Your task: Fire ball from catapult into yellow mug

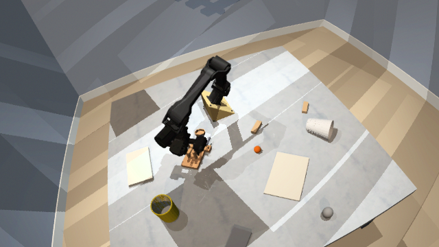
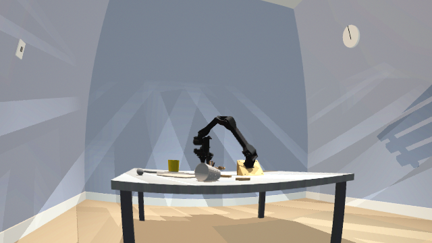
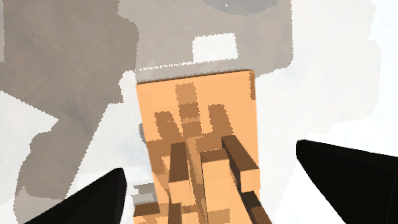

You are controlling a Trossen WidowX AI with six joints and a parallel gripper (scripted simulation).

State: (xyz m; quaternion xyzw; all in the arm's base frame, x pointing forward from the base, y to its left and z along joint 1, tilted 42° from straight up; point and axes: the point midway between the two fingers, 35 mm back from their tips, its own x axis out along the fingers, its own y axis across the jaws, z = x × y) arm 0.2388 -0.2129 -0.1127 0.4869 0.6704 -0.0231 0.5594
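The orange ball (image 1: pixel 257 149) lies on the table, well away from the catapult; I cannot make it out in the exterior view. The wooden catapult (image 1: pixel 191 163) (image 3: pixel 160 100) stands under my arm, its round cup (image 1: pixel 199 132) on the side toward the arm's base. My gripper (image 3: pixel 212 162) is open and empty, pointing down low over the catapult. In the wrist view one finger is on each side of the catapult's uprights, with gaps between. The black gripper hides part of the catapult in the top view. The yellow mug (image 1: pixel 171 215) (image 2: pixel 173 166) stands upright, beyond the catapult's base end.
A white cup (image 1: pixel 317 127) (image 2: pixel 212 172) lies on its side. Two small wooden blocks, one nearer the ball (image 1: pixel 256 127) and one nearer the cup (image 1: pixel 305 107), lie flat. A cream panel (image 1: pixel 286 176), a smaller pale panel (image 1: pixel 140 166) and a grey ball (image 1: pixel 327 212) (image 2: pixel 140 171) are also out.
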